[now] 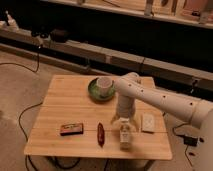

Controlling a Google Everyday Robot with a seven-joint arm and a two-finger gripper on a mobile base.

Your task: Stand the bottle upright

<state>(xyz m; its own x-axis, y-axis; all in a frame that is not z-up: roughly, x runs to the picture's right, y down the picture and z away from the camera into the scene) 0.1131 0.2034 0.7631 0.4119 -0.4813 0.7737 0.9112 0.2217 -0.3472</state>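
The bottle (125,138) is small and whitish with a pale label. It sits near the front edge of the wooden table (70,95), right of centre. I cannot tell whether it stands or lies. My gripper (124,125) hangs from the white arm directly over the bottle, at its far end and down at its level. I cannot tell whether it touches the bottle.
A slim red object (100,134) lies just left of the bottle. A flat whitish pad (148,122) lies to its right. A dark flat box (71,129) is at the front left. A white cup (104,83) on a green plate (93,92) stands at the back.
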